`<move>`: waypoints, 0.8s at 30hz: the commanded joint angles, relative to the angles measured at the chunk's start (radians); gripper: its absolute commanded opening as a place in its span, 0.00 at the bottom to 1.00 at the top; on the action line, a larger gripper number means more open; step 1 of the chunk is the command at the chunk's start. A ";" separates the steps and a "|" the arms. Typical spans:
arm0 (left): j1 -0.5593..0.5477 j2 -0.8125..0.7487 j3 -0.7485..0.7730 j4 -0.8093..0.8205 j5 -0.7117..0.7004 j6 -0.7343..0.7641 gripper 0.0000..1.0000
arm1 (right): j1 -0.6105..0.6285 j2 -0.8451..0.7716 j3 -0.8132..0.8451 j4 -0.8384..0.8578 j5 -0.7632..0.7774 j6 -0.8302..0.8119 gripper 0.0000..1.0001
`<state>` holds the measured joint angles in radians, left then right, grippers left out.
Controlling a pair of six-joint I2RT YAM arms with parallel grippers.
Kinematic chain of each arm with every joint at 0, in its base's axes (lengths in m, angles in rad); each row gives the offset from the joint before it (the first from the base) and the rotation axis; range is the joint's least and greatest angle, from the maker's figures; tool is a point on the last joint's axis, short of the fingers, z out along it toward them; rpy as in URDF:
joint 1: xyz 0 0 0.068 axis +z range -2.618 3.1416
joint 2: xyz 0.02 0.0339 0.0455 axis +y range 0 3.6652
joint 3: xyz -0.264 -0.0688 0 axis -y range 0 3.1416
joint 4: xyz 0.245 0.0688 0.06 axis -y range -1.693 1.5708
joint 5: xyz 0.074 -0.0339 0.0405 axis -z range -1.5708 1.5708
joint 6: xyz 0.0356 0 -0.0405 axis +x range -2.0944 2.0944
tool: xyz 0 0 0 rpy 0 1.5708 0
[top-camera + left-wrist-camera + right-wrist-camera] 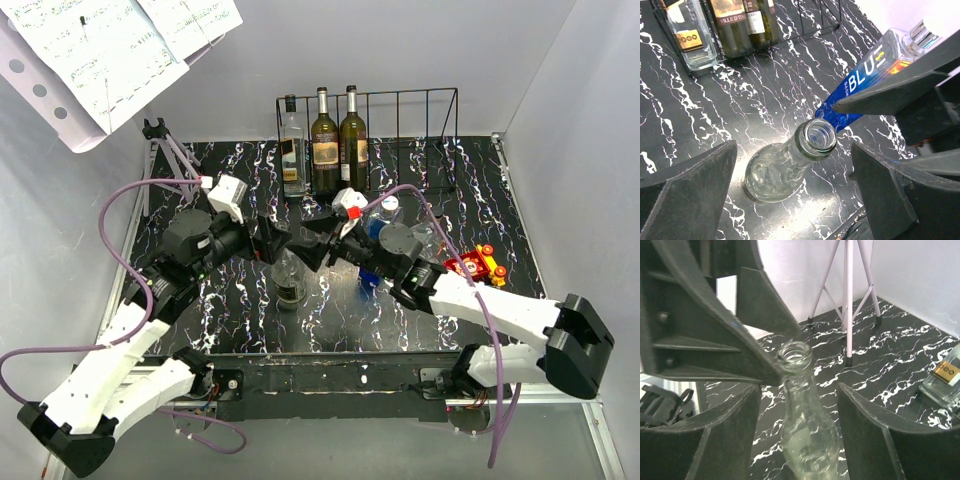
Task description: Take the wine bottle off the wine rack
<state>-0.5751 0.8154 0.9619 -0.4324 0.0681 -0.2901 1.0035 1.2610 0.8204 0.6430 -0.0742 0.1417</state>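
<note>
On the counter (470,185), left gripper (794,147) and right gripper (799,389) gaped around the clear bottle (772,177); I judged its slick, fragile neck the best hold.

Overhead view looks down; both close wrist views share the clear bottle (790,167)

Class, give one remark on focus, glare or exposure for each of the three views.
Top external: even light, sharp, pale glare on the table by the clear bottle. Left wrist: bottle mouth crisp, left fingers dark and soft. Right wrist: picture soft, wall washed out, right fingers nearly black.
</note>
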 commanded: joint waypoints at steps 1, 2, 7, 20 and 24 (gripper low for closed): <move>0.003 0.045 -0.005 0.012 0.056 0.057 0.97 | 0.006 -0.129 0.037 -0.126 -0.001 0.024 0.68; 0.003 0.059 0.001 0.011 0.055 0.063 0.96 | 0.006 -0.153 0.030 -0.155 0.001 0.025 0.68; 0.001 0.080 -0.002 0.020 0.038 0.066 0.85 | 0.006 -0.311 -0.026 -0.230 0.051 0.029 0.68; -0.005 0.122 0.027 0.049 -0.308 0.032 0.00 | 0.006 -0.567 -0.113 -0.304 0.231 0.022 0.65; 0.009 0.206 0.113 0.008 -0.509 0.054 0.00 | 0.006 -0.627 -0.129 -0.305 0.277 0.003 0.66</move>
<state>-0.5819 0.9581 0.9771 -0.4110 -0.1768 -0.2638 1.0035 0.6907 0.6979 0.3176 0.1234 0.1574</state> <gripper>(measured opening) 0.297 0.657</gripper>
